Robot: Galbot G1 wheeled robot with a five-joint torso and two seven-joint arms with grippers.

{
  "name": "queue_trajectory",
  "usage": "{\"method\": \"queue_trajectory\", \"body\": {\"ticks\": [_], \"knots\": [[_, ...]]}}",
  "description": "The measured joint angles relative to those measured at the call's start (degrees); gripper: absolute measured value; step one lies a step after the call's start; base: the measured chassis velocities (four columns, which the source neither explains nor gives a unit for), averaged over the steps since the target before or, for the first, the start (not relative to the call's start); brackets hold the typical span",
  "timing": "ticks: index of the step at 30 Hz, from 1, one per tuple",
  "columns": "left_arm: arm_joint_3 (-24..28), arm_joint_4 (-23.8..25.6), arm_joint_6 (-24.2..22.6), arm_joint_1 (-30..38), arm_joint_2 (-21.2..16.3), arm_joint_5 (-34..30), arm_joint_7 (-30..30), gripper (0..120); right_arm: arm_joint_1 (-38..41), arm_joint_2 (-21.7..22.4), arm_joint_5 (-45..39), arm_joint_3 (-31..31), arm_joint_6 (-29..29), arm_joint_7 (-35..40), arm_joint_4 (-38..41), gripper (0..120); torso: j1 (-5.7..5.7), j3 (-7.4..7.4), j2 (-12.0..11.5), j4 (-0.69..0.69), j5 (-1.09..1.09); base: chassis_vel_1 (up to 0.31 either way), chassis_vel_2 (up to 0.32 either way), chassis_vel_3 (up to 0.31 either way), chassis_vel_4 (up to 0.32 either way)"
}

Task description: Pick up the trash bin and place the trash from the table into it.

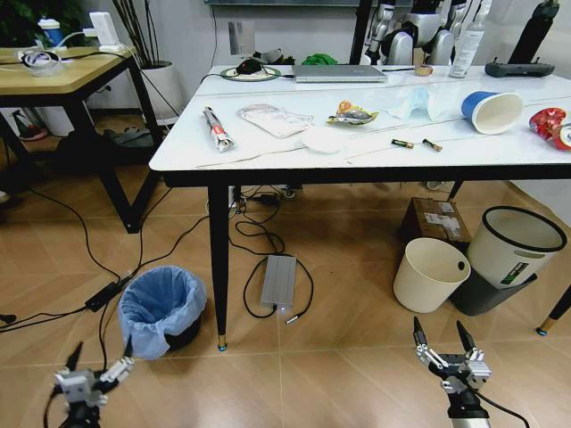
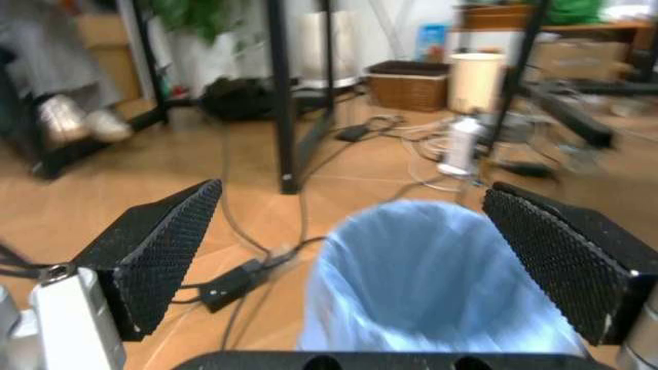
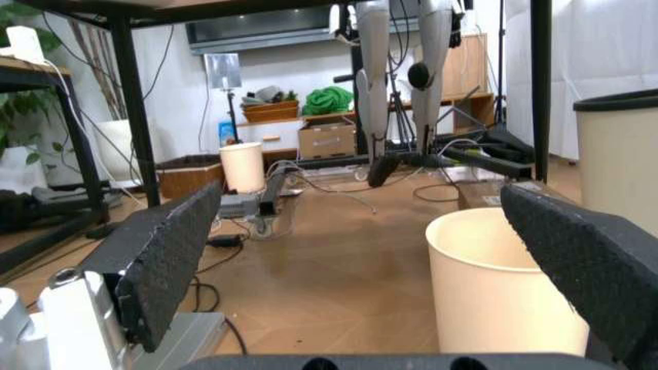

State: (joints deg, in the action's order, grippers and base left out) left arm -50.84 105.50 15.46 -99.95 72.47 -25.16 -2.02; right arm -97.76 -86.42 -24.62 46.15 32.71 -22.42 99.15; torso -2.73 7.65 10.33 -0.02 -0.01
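The trash bin (image 1: 161, 308), lined with a crinkled light-blue bag, stands on the floor by the table's front left leg. My left gripper (image 1: 100, 359) hangs open just in front of it; the left wrist view has the trash bin (image 2: 437, 285) between the spread fingers (image 2: 154, 250). On the white table (image 1: 268, 147) lies the trash: a red-tipped wrapper (image 1: 217, 128), a clear plastic pack (image 1: 273, 119), a snack wrapper (image 1: 352, 113), pale-blue tissue (image 1: 419, 102), a blue-and-white paper cup (image 1: 492, 111) on its side and a crushed red can (image 1: 551, 125). My right gripper (image 1: 443, 340) is open low over the floor.
A cream bucket (image 1: 430, 273) (image 3: 504, 285) and a white bin with a black rim (image 1: 514, 245) stand under the table's right side, a cardboard box (image 1: 434, 220) behind them. Cables and a grey power brick (image 1: 277, 282) lie on the floor. A wooden-topped table (image 1: 62, 76) stands left.
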Motion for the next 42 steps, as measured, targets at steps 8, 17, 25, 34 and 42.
{"method": "queue_trajectory", "body": {"ticks": [8, 17, 25, 34, 42], "knots": [[2.27, -1.93, -14.39, 9.16, -4.42, -6.81, -13.11, 100, 0.15, -0.54, -0.03, -0.12, 0.44, -0.27, -0.85, 100, -0.05, 0.11, 0.16, 0.0, 0.0, 0.0, 0.0, 0.0, 0.0], [5.99, -11.73, -28.23, 23.33, -5.05, -17.53, -18.37, 100, 0.21, -0.97, 0.08, -0.11, 0.5, -0.36, -1.75, 100, -0.11, 0.24, 0.34, 0.01, 0.0, 0.0, 0.0, 0.0, 0.0], [8.43, -18.79, -30.87, 29.32, -5.49, -18.59, -15.03, 100, 0.23, -1.2, 0.21, 0.14, 0.52, -0.37, -2.25, 100, -0.13, 0.3, 0.44, 0.02, 0.01, 0.0, 0.0, 0.0, 0.0], [12.61, -27.4, -32.09, 35.31, -5.21, -18.16, -14.02, 100, 0.59, -1.34, 0.39, 0.34, 0.2, -0.28, -2.45, 100, -0.16, 0.35, 0.51, 0.01, 0.01, 0.0, 0.0, 0.0, 0.0], [14.01, -30.35, -33.43, 35.89, -4.56, -15.74, -14.6, 97, 0.84, -1.37, 0.43, 0.72, 0.11, -0.17, -2.86, 100, -0.16, 0.36, 0.55, 0.01, 0.06, 0.0, 0.0, 0.0, 0.0]]}}
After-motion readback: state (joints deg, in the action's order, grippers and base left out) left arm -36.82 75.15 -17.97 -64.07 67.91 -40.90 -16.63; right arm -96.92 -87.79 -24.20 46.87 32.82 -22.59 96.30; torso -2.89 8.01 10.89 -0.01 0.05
